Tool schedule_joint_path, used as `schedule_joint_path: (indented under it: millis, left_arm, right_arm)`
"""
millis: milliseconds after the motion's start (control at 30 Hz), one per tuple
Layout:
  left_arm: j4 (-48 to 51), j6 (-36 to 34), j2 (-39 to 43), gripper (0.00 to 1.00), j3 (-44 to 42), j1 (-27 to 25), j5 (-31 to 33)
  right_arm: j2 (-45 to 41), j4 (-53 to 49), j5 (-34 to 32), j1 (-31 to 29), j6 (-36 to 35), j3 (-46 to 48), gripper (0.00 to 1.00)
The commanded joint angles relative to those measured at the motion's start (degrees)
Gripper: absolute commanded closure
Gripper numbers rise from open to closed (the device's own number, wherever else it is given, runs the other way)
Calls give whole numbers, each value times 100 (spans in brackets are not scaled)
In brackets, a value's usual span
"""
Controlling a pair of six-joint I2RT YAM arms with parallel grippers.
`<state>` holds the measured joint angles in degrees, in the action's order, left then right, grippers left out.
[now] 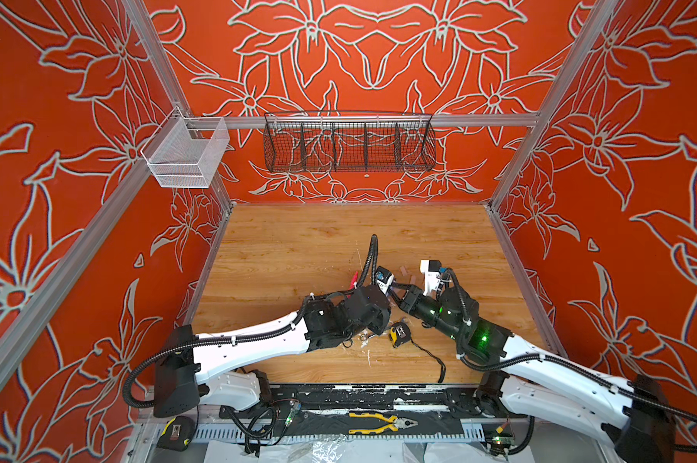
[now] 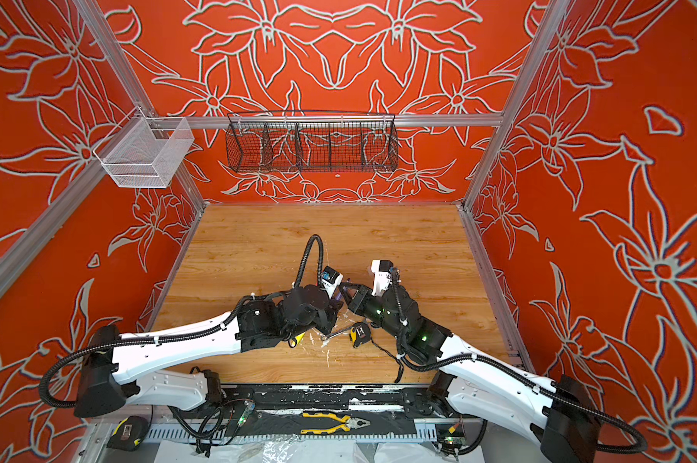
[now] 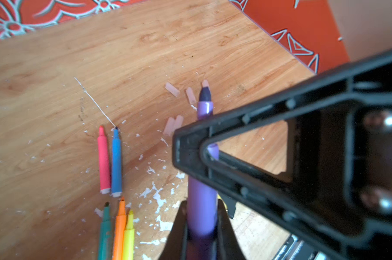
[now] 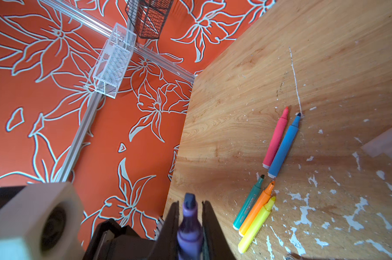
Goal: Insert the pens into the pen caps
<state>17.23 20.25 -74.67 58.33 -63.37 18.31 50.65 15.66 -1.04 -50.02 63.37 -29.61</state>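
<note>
Nothing is capped yet: left fingers and right fingers both pinch the bare purple pen, while five other pens and loose pen caps wait.

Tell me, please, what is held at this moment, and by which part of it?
The purple pen is held by both: the left gripper grips the rear of its barrel, the right gripper the front, just behind the tip.

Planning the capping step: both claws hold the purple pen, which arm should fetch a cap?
Right, probably: the right claw pinches the purple pen near its tip, close to the loose pen caps; the left claw grips farther back.
</note>
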Motion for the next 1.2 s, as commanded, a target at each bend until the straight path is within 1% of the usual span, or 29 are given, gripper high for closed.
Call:
schedule_joint_path:
  millis: [0,33,67,133,200,267,333,433,467,533,667,733,867,967,1067,1100,1167]
  left_arm:
    - [-67,-60,100,100,-82,22,-72]
    - [-63,-34,100,100,-114,63,-64]
    - [-50,-9,128,100,-147,113,-77]
    - [42,107,245,100,-245,326,-121]
    - [199,292,453,100,-376,620,-134]
    - [330,548,757,100,-587,905,16]
    - [437,884,1022,100,-799,1043,614]
    - [273,693,1222,100,-1031,1064,915]
    - [173,586,1247,100,-1110,1067,923]
    - [-96,297,1275,100,-1316,1064,692]
    - [-65,-26,1086,100,-1441,1065,378]
    - [-6,-156,1045,100,-1641,1064,80]
    - [-444,-104,1390,100,-2348,1064,-362]
    - [-374,-105,1729,100,-2360,1064,-219]
    - [-395,-274,2047,100,-2493,1064,-492]
    - [-384,-287,2098,100,-2527,1064,-458]
    - [-284,-165,2197,100,-2551,1064,-182]
  right_arm:
    - [-101,57,-160,-34,-9,11,62]
    - [-180,-103,-216,-34,-87,-16,52]
    - [-294,-289,-293,-34,-177,-48,45]
    - [-618,-1297,-616,-34,-438,-277,37]
    - [-930,-2375,-1043,-34,-720,-553,34]
    - [-1168,-3388,-1479,-34,-897,-774,34]
    - [-1294,-4106,-1757,-34,-1021,-890,35]
    - [-1163,-4712,-2013,-36,-1142,-998,35]
    - [-1060,-4811,-2058,-34,-1183,-1025,35]
    - [-663,-4938,-2130,-26,-1291,-1115,35]
    - [393,-4964,-2067,37,-1420,-1320,34]
    - [953,-4847,-1827,155,-1488,-1415,35]
    - [1774,-4482,-1132,570,-1614,-1485,39]
    - [2229,-4373,-878,867,-1605,-1574,41]
    - [2599,-4227,-665,1079,-1675,-1670,43]
    - [2730,-4227,-667,1124,-1695,-1725,43]
    - [2985,-4262,-698,1177,-1714,-1855,44]
